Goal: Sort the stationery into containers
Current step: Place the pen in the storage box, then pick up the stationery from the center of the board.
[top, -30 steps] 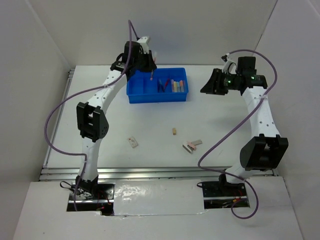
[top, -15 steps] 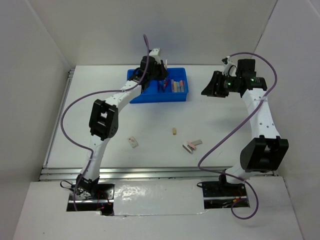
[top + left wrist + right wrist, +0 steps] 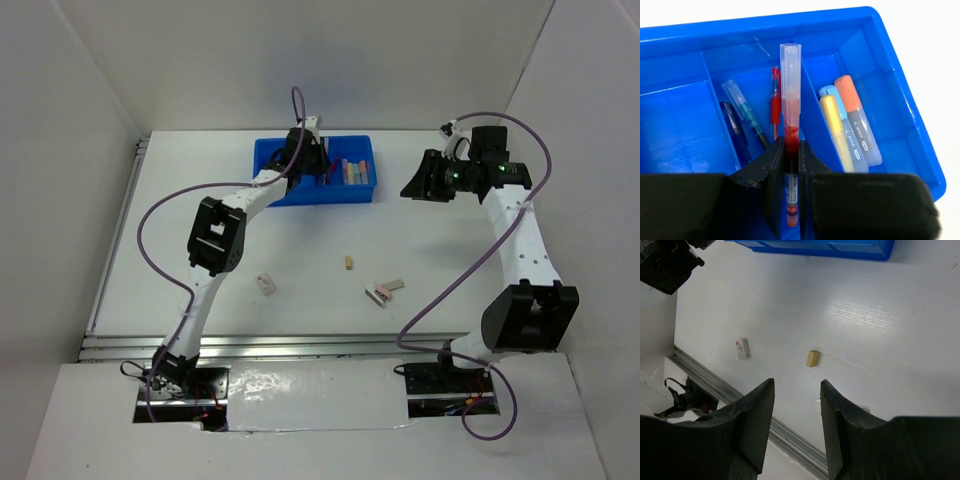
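My left gripper (image 3: 791,150) is shut on a red pen (image 3: 790,100) with a clear cap and holds it above the blue tray (image 3: 900,90), over the partition between the pen and marker sections. The pen section holds a red pen (image 3: 775,102), a clear blue pen (image 3: 742,110) and a dark blue pen (image 3: 735,130). Orange (image 3: 852,105), yellow (image 3: 832,125) and light blue markers lie in the section to the right. From above, the left gripper (image 3: 305,152) is over the tray (image 3: 268,190). My right gripper (image 3: 796,390) is open and empty, high above the table.
On the table lie a tan piece (image 3: 348,262), a white eraser (image 3: 265,284) and a pinkish eraser pair (image 3: 384,290). The tan piece (image 3: 812,358) and the white eraser (image 3: 742,348) also show in the right wrist view. An aluminium rail (image 3: 730,390) runs along the near edge.
My left arm has swung right and lower over the tray, carrying the red pen from the left sections to the pen section. The right gripper shifted slightly.
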`<action>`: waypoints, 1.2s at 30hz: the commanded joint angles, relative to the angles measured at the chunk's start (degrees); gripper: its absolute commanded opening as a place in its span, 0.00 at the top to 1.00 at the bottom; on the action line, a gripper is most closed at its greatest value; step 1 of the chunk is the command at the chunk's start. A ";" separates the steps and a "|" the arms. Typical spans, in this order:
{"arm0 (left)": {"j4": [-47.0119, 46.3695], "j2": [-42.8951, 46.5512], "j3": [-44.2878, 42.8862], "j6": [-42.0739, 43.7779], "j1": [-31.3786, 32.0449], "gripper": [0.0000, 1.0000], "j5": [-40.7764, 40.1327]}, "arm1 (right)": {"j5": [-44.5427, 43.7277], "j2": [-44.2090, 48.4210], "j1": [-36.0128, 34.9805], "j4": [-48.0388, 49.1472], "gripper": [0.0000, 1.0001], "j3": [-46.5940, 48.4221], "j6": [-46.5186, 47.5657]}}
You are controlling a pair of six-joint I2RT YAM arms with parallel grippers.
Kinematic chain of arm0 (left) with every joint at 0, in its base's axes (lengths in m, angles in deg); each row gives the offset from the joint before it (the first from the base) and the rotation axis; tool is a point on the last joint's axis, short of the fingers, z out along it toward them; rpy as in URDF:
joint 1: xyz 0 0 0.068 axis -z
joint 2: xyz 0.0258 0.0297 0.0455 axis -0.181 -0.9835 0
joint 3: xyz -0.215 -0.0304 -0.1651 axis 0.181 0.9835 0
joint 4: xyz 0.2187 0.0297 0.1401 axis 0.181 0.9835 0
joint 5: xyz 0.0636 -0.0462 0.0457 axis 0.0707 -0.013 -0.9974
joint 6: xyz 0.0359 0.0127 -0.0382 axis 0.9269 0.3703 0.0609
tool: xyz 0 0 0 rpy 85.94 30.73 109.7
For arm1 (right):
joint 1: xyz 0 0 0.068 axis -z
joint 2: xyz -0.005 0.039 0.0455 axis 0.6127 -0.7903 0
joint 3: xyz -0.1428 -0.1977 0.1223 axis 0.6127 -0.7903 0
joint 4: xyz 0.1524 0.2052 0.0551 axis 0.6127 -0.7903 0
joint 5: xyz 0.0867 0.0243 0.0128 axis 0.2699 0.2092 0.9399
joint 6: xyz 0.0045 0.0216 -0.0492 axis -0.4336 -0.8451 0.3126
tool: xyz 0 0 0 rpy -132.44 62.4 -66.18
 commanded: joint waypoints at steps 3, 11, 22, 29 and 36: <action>-2.46 -0.96 -1.86 1.16 0.32 0.66 -0.73 | -0.84 2.42 -0.54 2.42 0.51 0.67 0.04; -0.35 3.87 -5.02 2.48 -0.91 0.39 -3.45 | -1.55 2.77 -1.24 2.95 0.51 0.24 -0.22; 18.34 38.00 8.48 33.09 -9.94 0.01 25.66 | -14.55 3.91 -11.95 3.29 0.51 -4.06 3.56; 46.01 58.86 33.28 73.19 -18.82 0.07 41.17 | -17.37 2.52 -16.36 2.33 0.49 -5.48 7.86; 55.81 68.56 57.71 97.39 -15.51 0.20 36.56 | -19.65 -0.30 -18.56 1.10 0.49 -4.25 7.78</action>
